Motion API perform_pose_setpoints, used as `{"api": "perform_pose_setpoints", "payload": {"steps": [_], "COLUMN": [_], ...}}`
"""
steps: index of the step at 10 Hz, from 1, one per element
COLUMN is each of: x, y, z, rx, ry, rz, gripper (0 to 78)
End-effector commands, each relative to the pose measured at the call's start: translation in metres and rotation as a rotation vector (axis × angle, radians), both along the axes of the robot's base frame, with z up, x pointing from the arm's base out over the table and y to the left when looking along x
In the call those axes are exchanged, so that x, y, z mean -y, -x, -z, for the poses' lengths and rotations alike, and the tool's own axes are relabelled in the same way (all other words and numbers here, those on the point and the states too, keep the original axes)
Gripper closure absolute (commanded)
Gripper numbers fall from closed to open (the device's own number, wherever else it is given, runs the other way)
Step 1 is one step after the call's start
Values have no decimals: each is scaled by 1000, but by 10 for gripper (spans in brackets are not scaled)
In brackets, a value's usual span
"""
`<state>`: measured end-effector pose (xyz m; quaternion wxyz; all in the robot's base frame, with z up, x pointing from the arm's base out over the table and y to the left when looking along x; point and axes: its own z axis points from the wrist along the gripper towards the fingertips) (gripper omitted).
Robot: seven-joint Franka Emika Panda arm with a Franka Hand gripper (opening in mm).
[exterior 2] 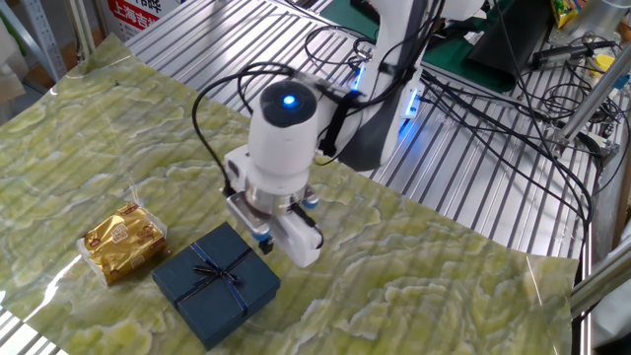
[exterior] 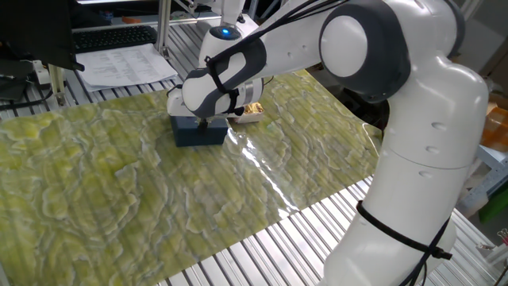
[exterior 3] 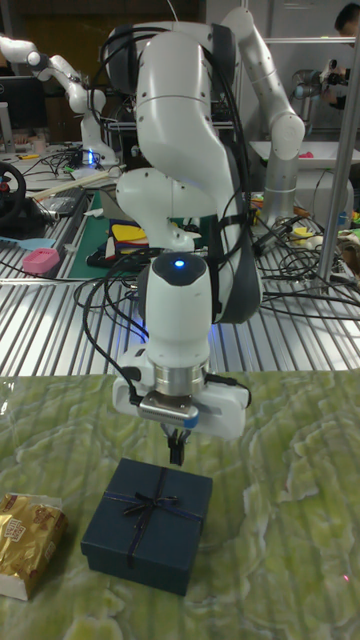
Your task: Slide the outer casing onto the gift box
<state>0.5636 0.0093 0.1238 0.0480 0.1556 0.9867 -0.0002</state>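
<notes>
The outer casing (exterior 2: 217, 286) is a dark navy sleeve with a thin ribbon tied in a bow, lying flat on the green mat; it also shows as the casing (exterior 3: 148, 525) and the casing (exterior: 198, 133). The gift box is hidden; no separate inner box shows. My gripper (exterior 3: 176, 448) hangs just above the casing's far edge, fingers pressed together and holding nothing. In the other fixed view the gripper (exterior 2: 262, 240) sits at the casing's upper right corner, apart from it. In one fixed view the gripper (exterior: 204, 121) is mostly covered by the wrist.
A crinkled gold-wrapped item (exterior 2: 121, 240) lies beside the casing's left side, also seen as the gold item (exterior 3: 25, 545). The green marbled mat (exterior 2: 414, 296) covers a ribbed metal table (exterior 2: 473, 187). Cables (exterior 2: 493, 118) trail behind the arm. Papers (exterior: 119, 63) lie at the far edge.
</notes>
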Motion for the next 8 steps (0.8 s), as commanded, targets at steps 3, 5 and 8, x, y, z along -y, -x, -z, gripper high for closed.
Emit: {"api": "perform_pose_setpoints", "payload": {"steps": [3, 5, 8], "x": [-23, -24, -25], "y": [24, 13, -23], "z": [-36, -46, -55], "rx": [-42, -47, -68], "ry": [-2, 1, 2], "rz": [37, 42, 46], "gripper": [776, 776, 776]}}
